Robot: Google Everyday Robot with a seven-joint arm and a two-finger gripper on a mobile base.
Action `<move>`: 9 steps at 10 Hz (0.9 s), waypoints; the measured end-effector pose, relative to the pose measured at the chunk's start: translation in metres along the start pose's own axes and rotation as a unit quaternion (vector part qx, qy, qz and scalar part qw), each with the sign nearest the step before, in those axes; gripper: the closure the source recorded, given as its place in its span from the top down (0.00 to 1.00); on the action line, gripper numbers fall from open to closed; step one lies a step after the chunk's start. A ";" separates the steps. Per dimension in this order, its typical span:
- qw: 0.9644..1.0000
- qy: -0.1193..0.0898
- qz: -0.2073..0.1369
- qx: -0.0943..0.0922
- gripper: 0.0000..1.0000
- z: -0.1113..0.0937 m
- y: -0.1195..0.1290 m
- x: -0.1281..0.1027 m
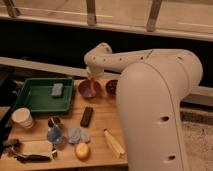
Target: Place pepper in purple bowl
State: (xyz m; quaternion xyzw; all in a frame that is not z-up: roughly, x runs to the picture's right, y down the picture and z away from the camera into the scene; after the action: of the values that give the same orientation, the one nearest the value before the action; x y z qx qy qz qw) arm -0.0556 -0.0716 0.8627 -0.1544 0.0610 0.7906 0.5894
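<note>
Gripper (pixel 91 82) sits directly over the round purple bowl with the mauve inside (pixel 89 89), at the back of the wooden table (pixel 100 127); whether it is clenched or released cannot be told. Slim orange-red pepper (pixel 91 86) hangs upright below the gripper, its lower end inside the bowl's rim. White arm (pixel 120 59) reaches from the bulky white body at right, bends at a rounded joint and drops steeply to the bowl.

Dark red bowl (pixel 111 86) stands just right of the purple one, close to the robot body. Green tray (pixel 35 97) lies to the left, a grey block (pixel 57 90) in it. Black rectangular bar (pixel 86 116) lies nearer the front with bare wood around it; yellow corn cob (pixel 114 142) is near the front edge.
</note>
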 end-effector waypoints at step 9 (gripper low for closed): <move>0.997 -0.011 0.036 -0.072 0.80 0.027 0.020 -0.013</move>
State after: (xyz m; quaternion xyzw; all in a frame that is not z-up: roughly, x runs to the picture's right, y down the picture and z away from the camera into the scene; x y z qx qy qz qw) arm -0.0758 -0.0814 0.8909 -0.1854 0.0032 0.8155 0.5482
